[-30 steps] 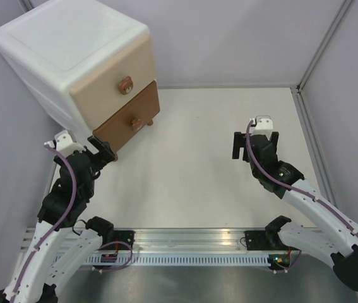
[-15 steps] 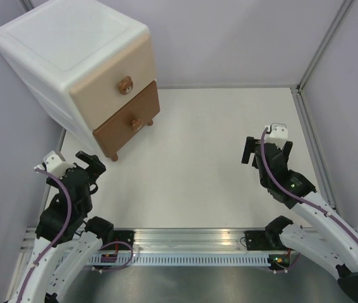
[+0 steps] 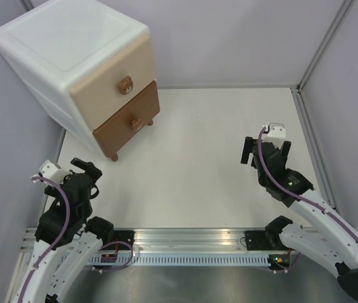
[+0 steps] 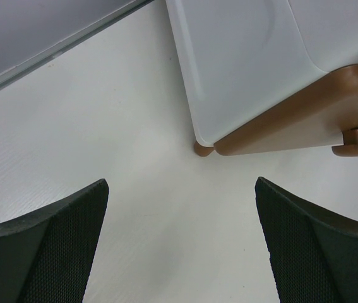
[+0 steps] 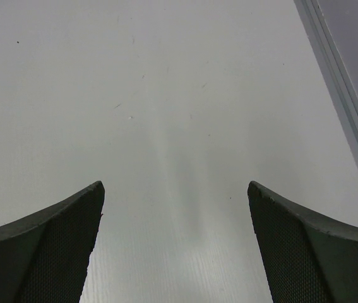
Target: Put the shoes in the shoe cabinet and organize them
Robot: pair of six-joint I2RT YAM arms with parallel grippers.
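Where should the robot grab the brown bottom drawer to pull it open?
By the small round knob in the middle of the brown drawer. It is the only part sticking out of the flat, shut front. Come straight at it from over the table, the way the cabinet front faces, and pinch it across its width.

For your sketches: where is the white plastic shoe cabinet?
Top view: the white boxy plastic cabinet sits far left on the white table, beyond the left pincer.

We've got the shoe cabinet [image 3: 71,63] at the tabletop's [image 3: 191,164] far-left corner, upper drawer [image 3: 112,85] over lower drawer [image 3: 125,123]. Left pincer [image 3: 89,173] is just in front of it, apart; right pincer [image 3: 266,151] is well off right.
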